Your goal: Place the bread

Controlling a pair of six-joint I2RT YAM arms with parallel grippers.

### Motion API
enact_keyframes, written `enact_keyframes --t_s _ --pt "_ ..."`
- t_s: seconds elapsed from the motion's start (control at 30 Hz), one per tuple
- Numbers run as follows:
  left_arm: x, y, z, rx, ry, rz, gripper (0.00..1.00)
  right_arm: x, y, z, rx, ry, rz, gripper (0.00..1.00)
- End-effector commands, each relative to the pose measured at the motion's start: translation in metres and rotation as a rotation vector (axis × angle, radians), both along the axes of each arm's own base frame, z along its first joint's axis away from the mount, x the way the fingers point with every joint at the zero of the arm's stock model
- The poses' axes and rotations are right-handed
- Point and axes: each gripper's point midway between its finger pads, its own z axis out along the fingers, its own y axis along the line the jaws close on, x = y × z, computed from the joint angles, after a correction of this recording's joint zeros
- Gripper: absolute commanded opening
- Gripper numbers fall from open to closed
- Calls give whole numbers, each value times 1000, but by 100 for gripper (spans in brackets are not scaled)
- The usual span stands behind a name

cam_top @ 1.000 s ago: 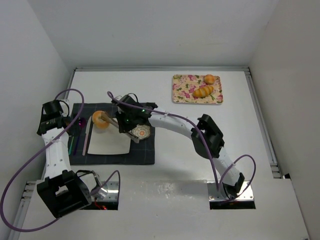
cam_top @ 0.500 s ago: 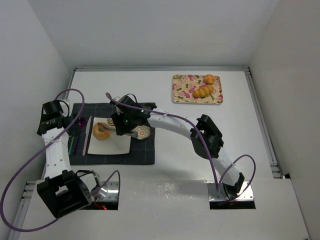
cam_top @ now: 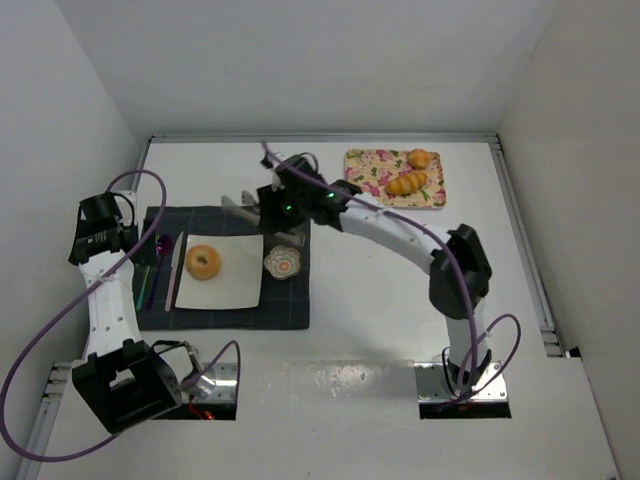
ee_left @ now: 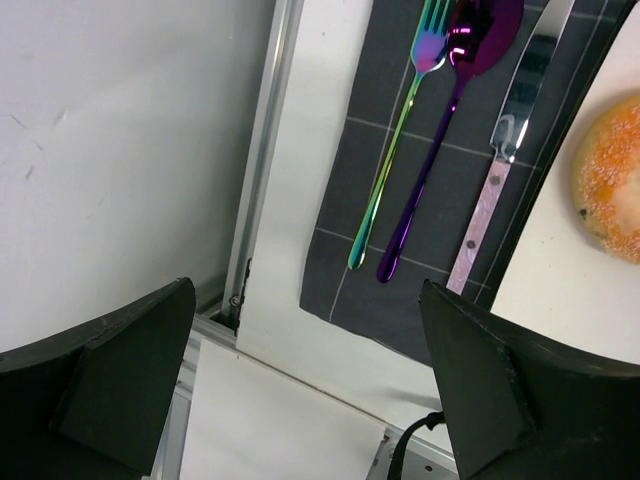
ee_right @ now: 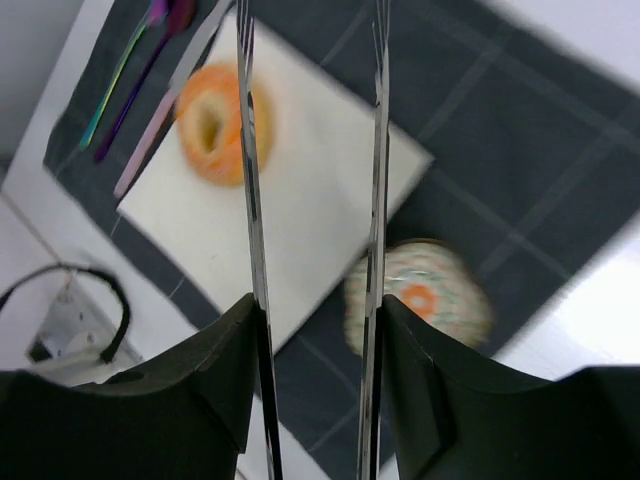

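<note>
Pulled back from the bagel (cam_top: 204,262) now lying on the plate (cam_top: 235,290), right end effector (ee_right: 312,60) gapes empty.

Golden bagel (cam_top: 203,273) (white plate (cam_top: 235,290)).

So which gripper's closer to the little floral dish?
Right. The right gripper hangs just beyond the floral dish, above the placemat's far edge; the left gripper is past the plate, by the fork.
</note>
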Motion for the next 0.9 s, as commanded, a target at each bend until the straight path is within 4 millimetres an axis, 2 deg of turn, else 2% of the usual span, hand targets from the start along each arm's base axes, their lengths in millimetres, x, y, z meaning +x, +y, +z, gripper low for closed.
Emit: enact_keyframes --t_s 0.0,0.03,0.07,0.1,0.13,0.17,0.2,0.23,0.33,0.4,0.47,0.5,0.6,0.63,0.67,0.7,0.73,0.77,0.8,0.87 --pt "11 3 20 22 -37 -22 100 48 -59 52 97 -72 -190 49" --pt "11 3 17 23 -24 -30 100 73 -99 61 85 -88 -282 50" --pt "13 4 22 28 -33 -30 100 71 -121 54 54 -75 -304 50" --pt "15 6 24 34 -30 -37 100 78 -141 52 25 -82 -350 50" --pt "18 4 19 19 -20 -46 100 95 -191 60 7 -103 -448 50" --pt "20 6 21 20 -21 -46 100 99 -209 57 -15 -101 -488 50" --pt "28 1 24 9 -34 -81 100 104 -243 46 -57 -80 -545 50" --pt "33 1 20 -7 -23 -89 100 110 -273 51 -83 -101 -593 50" --pt "53 -9 24 -46 -47 -143 100 117 -333 42 -152 -68 -689 51" --pt "70 -21 22 -90 -47 -194 100 114 -358 31 -187 -21 -745 51" --pt "83 -27 21 -107 -42 -218 100 112 -375 19 -193 12 -798 53" --pt "94 -34 18 -120 -33 -237 100 115 -377 16 -186 3 -809 53" --pt "113 -45 15 -131 -19 -265 100 124 -380 -1 -170 16 -856 54" --pt "115 -47 4 -136 13 -267 100 131 -379 3 -142 13 -882 55" --pt "119 -50 3 -142 14 -268 100 134 -378 4 -133 18 -893 55" --pt "121 -55 0 -146 25 -283 100 135 -379 -10 -148 60 -903 55" --pt "122 -53 -7 -144 45 -274 100 142 -377 -2 -115 60 -944 57" --pt "123 -55 -6 -136 49 -281 100 142 -378 -10 -115 93 -976 58" --pt "123 -55 -11 -141 60 -280 100 145 -383 -9 -134 76 -1000 58" --pt "123 -54 -14 -137 71 -274 100 141 -379 -15 -112 107 -1058 61"
